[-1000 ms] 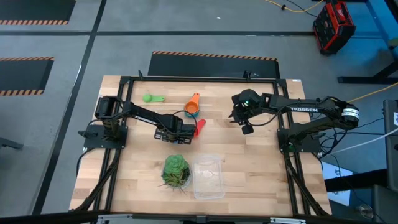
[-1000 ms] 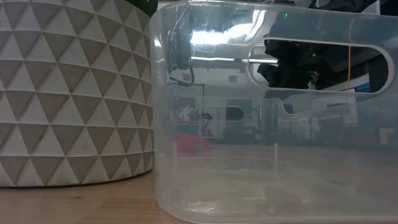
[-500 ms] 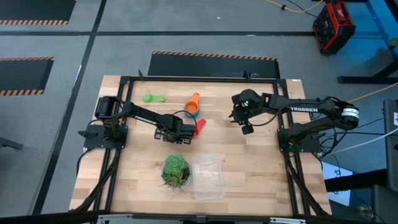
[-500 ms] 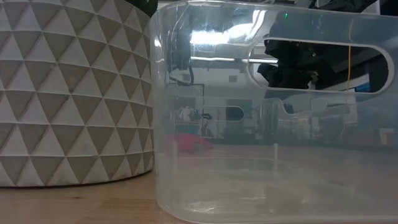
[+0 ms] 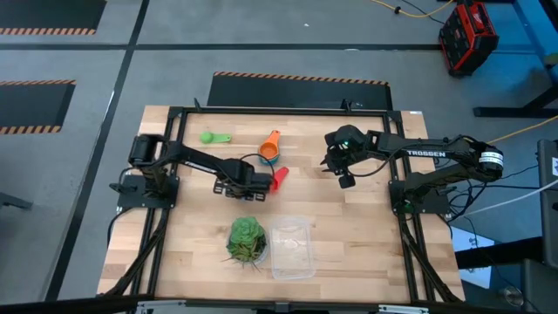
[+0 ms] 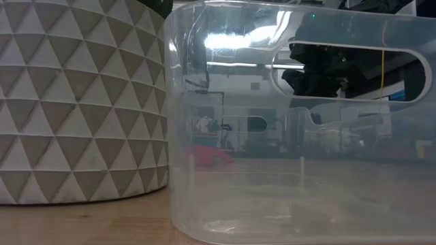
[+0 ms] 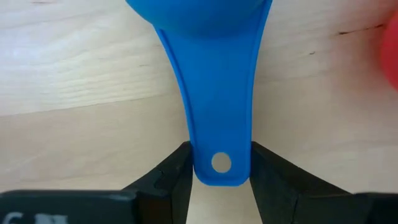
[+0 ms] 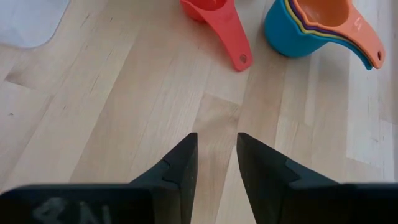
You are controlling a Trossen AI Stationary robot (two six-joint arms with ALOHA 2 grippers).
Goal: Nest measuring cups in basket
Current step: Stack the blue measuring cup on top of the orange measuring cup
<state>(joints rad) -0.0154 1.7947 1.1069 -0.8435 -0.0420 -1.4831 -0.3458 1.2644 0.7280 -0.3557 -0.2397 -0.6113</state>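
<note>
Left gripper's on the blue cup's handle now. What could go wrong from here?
The left gripper pinches only the tip of the blue cup's handle, so the bowl could swing or slip out when lifted. The red cup lies right beside it and might get knocked. The basket sits close to the leafy ball, leaving little margin.

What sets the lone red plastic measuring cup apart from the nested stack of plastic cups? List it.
The red cup lies alone; the nested stack holds several, orange innermost, blue outermost. The red cup lies nearer the clear plastic basket than the stack. Both rest on the wooden table.
</note>
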